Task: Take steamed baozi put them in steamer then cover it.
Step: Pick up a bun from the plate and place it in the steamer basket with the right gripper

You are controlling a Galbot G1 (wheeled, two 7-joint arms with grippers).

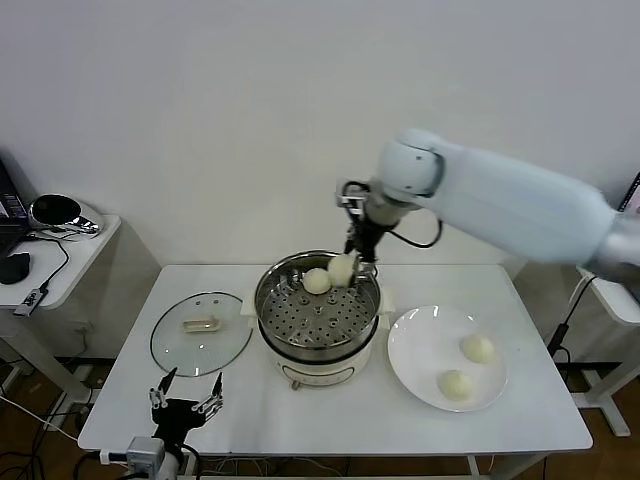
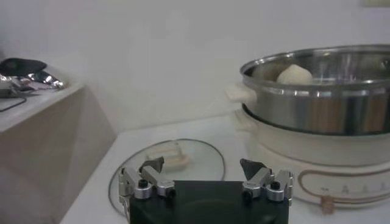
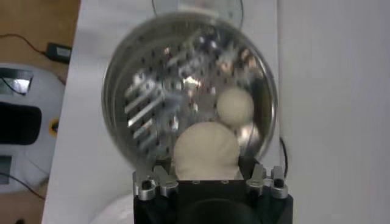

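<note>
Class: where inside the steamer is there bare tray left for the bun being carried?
One baozi lies at the steamer's far side; the right gripper holds another baozi beside it, so it's crowded there. The near and left perforated tray is bare.

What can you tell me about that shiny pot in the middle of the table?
The steamer is a round polished steel pot on a cream-white electric base with side handles, standing upright between a glass lid and a white plate. Inside, a perforated steel tray holds one baozi. It is uncovered. The right end effector holds a second baozi just above its far rim.
</note>
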